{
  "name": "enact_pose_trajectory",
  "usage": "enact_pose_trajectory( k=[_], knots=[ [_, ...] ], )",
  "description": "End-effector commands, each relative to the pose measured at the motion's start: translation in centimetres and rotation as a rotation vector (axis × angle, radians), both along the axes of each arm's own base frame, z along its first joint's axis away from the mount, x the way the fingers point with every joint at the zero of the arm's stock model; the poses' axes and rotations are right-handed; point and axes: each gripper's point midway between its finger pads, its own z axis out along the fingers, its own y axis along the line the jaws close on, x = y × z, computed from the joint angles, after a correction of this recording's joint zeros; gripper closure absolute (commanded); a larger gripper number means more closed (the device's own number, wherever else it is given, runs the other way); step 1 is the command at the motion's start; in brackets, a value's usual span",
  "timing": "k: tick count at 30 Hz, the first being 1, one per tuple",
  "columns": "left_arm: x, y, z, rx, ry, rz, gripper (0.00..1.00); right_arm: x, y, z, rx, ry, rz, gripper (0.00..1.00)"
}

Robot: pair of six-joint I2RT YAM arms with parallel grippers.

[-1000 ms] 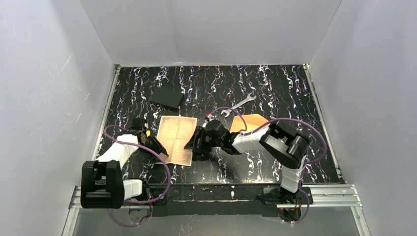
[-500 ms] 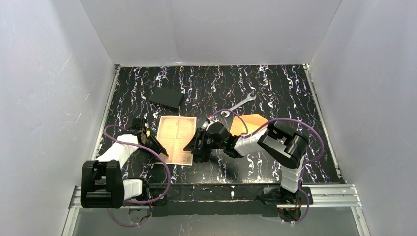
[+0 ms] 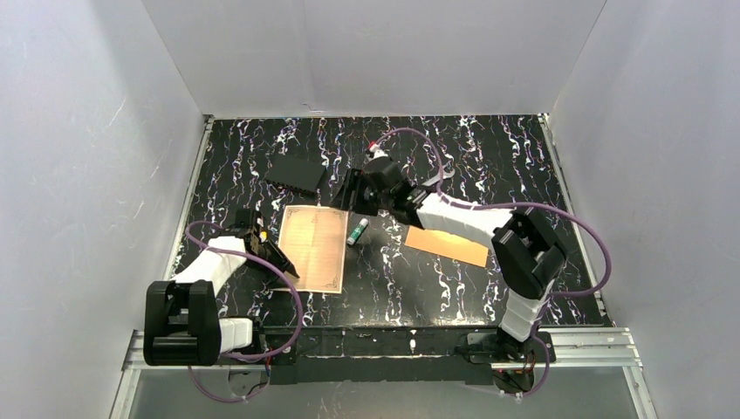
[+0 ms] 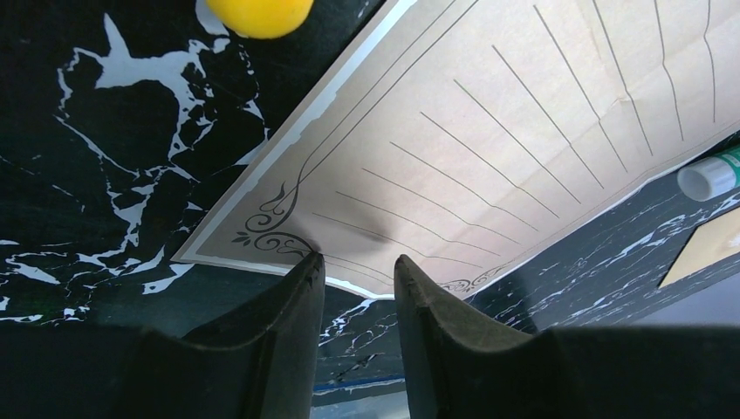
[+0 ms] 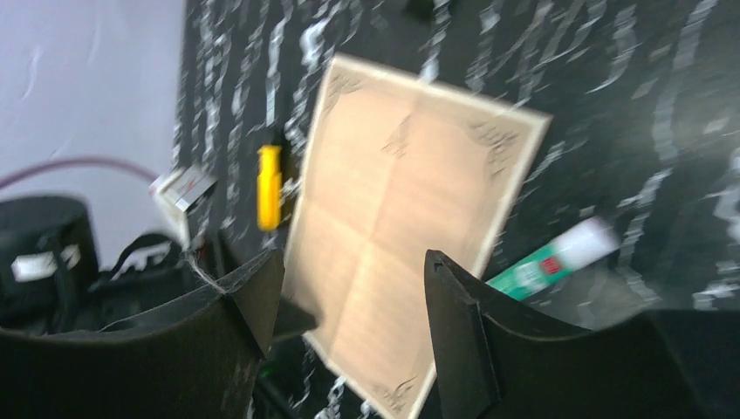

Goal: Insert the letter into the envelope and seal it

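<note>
The cream letter (image 3: 314, 247) with its dark ornate border lies flat left of centre; it also fills the left wrist view as the letter (image 4: 489, 131) and shows blurred in the right wrist view as the letter (image 5: 410, 218). The orange-brown envelope (image 3: 447, 246) lies flat to its right, apart from it. My left gripper (image 3: 286, 266) sits low at the letter's near left corner. Its jaws (image 4: 358, 262) are narrowly open, tips at the paper's edge, nothing between them. My right gripper (image 3: 346, 199) hangs above the letter's far right corner, open (image 5: 349, 257) and empty.
A green and white glue stick (image 3: 358, 231) lies between letter and envelope. A flat black rectangle (image 3: 297, 173) sits behind the letter. A silver wrench (image 3: 443, 173) lies at the back, partly under the right arm. White walls close in three sides.
My right arm has swung from the letter's near right side up and back towards the far edge, uncovering the glue stick and the envelope. Its jaws opened a little. The left gripper stayed put.
</note>
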Motion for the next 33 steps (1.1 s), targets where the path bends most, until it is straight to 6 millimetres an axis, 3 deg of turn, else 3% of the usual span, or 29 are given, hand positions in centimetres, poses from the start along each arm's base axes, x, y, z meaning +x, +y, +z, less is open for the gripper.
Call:
enact_pose_trajectory(
  k=[1,4,10,16,21,28,33],
  knots=[
    [-0.7,0.5,-0.6,0.034,0.052,-0.033,0.67,2.9,-3.8,-4.5,-0.22,0.066,-0.07,0.31],
    [-0.5,0.6,-0.6,0.037,0.056,-0.039,0.67,4.5,-3.4,-5.2,-0.235,0.063,-0.054,0.31],
    [-0.5,0.3,-0.8,0.019,0.081,-0.05,0.68,5.2,-2.0,-7.7,-0.272,0.13,0.029,0.3],
    [0.0,-0.7,-0.7,-0.038,0.085,-0.058,0.68,4.2,-1.2,-10.0,-0.27,0.203,0.092,0.29],
    [1.0,-1.6,-0.5,-0.093,0.084,-0.023,0.68,3.8,-0.8,-10.7,-0.264,0.229,0.116,0.29],
    [2.1,-1.6,-0.6,-0.09,0.084,-0.022,0.68,2.6,-0.7,-12.6,-0.182,0.325,0.158,0.28],
    [2.3,-1.6,-0.8,-0.087,0.093,-0.023,0.68,2.2,0.3,-12.2,-0.037,0.336,0.228,0.25]
  ],
)
